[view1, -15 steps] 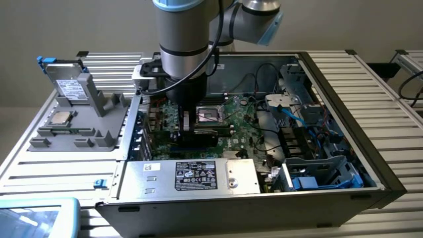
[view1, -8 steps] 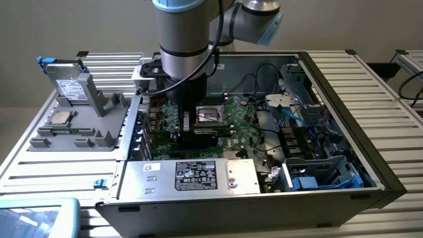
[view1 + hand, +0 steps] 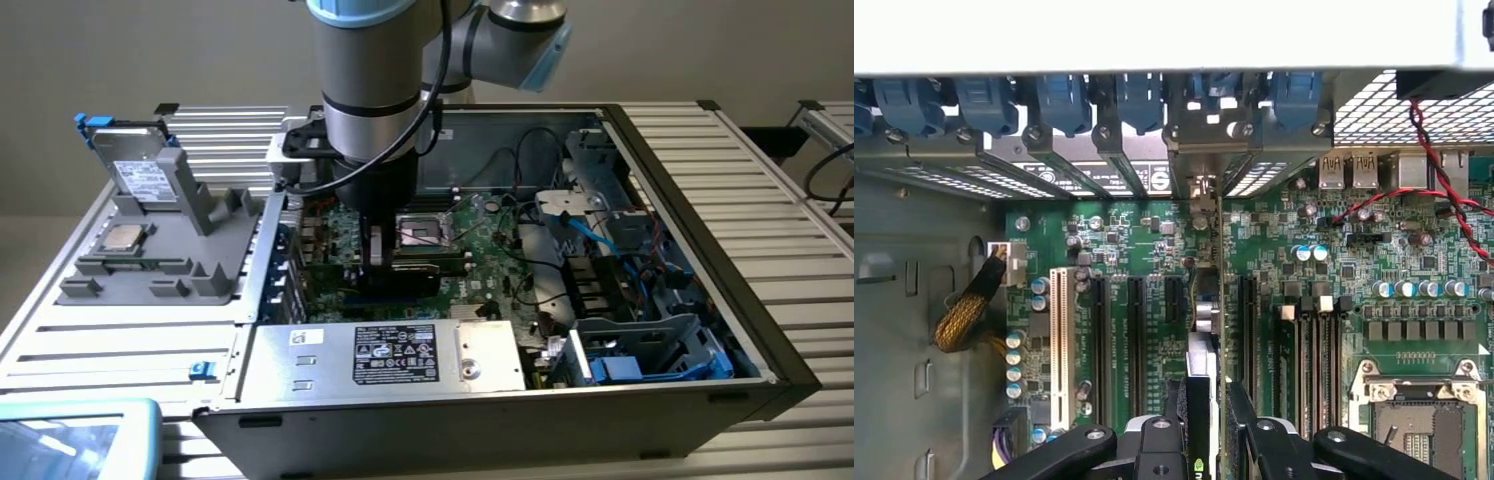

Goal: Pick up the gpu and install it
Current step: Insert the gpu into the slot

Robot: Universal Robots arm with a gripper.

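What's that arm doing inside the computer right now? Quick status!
Gripper down in the open computer case, shut on the gpu. Card held on edge over the motherboard slots. Nothing seen blocking it.

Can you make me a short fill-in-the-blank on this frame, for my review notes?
1. The end effector grips the gpu standing on its ____ over the motherboard.
2. The open computer case lies on a ____ table.
3. On the grey fixture beside the case lies a small square silver ____.

Missing words: edge; slatted; processor chip
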